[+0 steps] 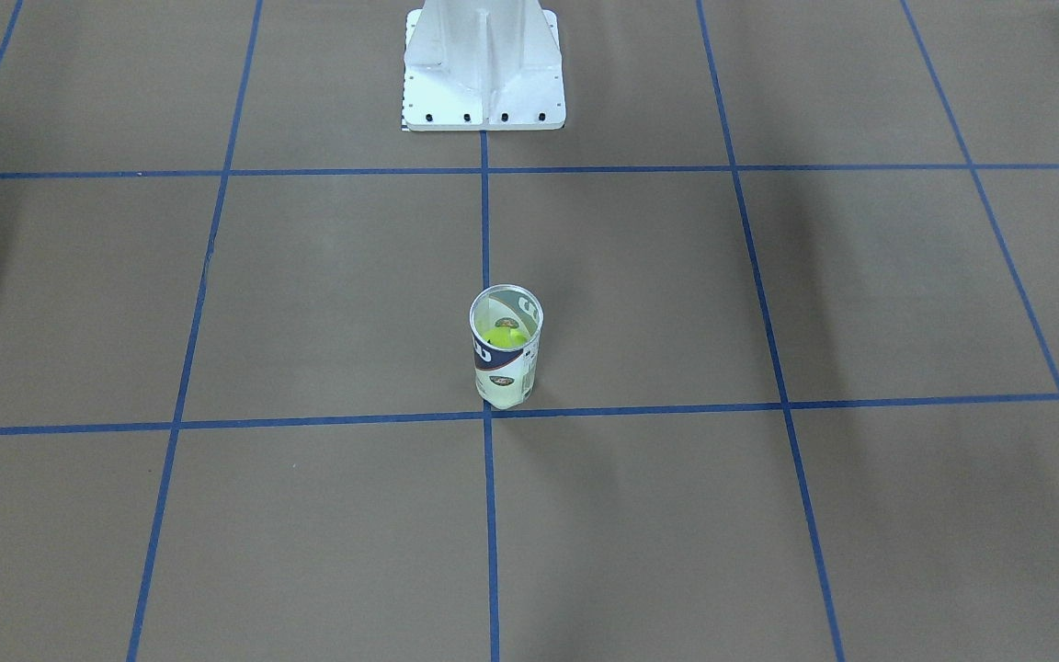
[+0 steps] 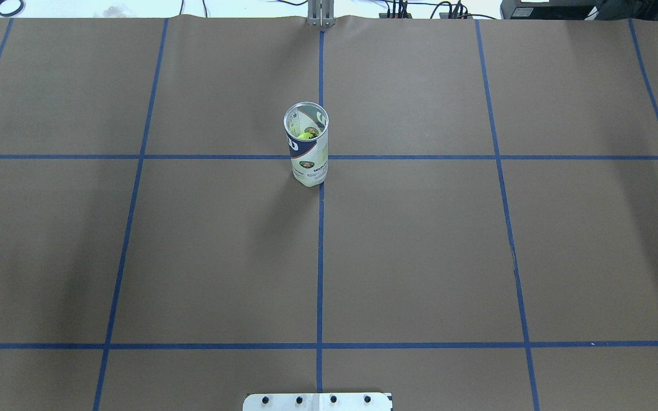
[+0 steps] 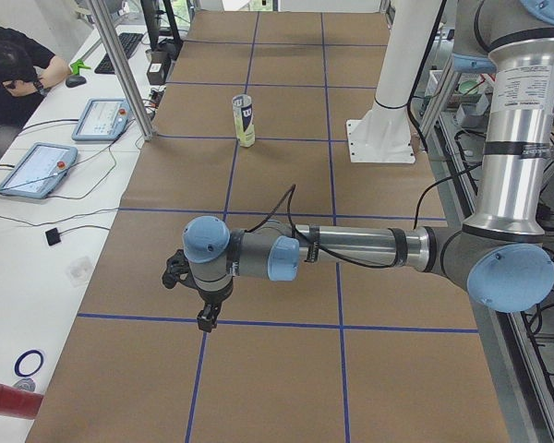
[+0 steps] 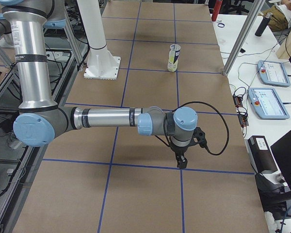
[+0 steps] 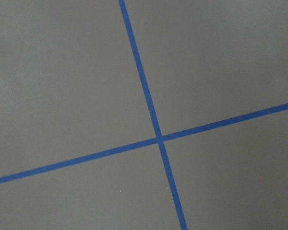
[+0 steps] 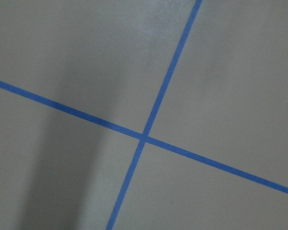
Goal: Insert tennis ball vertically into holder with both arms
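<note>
Brown table (image 2: 420, 257) with blue tape grid (image 2: 320, 257), two tablets (image 3: 35, 170) and a red bottle (image 3: 5, 399) alongside

I count one holder (image 1: 506, 354), with one tennis ball (image 1: 502, 337) inside it. One white base (image 1: 483, 69), on the robot side of the holder. Two arms, both well apart from the holder: left arm (image 3: 351, 247) and right arm (image 4: 111, 118). One gripper each: left gripper (image 3: 206, 318), right gripper (image 4: 181, 162). Two screens on the bench across the holder from the base: tablet (image 3: 102, 118) nearer the holder, second tablet (image 3: 35, 170) further off. One operator (image 3: 9, 69) there.
</note>
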Robot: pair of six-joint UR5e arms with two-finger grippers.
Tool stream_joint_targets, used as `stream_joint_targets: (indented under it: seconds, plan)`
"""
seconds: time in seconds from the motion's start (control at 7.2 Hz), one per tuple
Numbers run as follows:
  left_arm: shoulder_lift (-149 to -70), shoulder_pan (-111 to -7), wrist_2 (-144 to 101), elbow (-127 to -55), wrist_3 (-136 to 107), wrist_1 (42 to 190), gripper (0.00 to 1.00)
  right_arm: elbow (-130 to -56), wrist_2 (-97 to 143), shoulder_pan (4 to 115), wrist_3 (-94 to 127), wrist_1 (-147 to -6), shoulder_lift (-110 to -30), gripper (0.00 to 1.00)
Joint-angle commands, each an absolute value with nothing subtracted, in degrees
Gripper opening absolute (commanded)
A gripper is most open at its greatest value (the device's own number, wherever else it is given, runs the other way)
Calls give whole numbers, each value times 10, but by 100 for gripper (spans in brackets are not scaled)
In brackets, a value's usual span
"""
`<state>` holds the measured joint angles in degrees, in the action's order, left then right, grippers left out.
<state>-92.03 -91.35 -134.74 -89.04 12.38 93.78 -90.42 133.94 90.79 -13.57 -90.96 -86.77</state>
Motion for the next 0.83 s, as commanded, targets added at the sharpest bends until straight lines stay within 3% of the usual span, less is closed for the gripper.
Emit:
stream_joint_targets:
  seconds: [0.0, 0.69]
  plan:
    - [-911, -914, -1355, -895, 129, 937, 100, -953, 1378, 914, -80, -911, -919, 99]
    - [-910, -912, -1351, -906, 55, 937, 100, -960, 1359, 915, -66, -911, -925, 99]
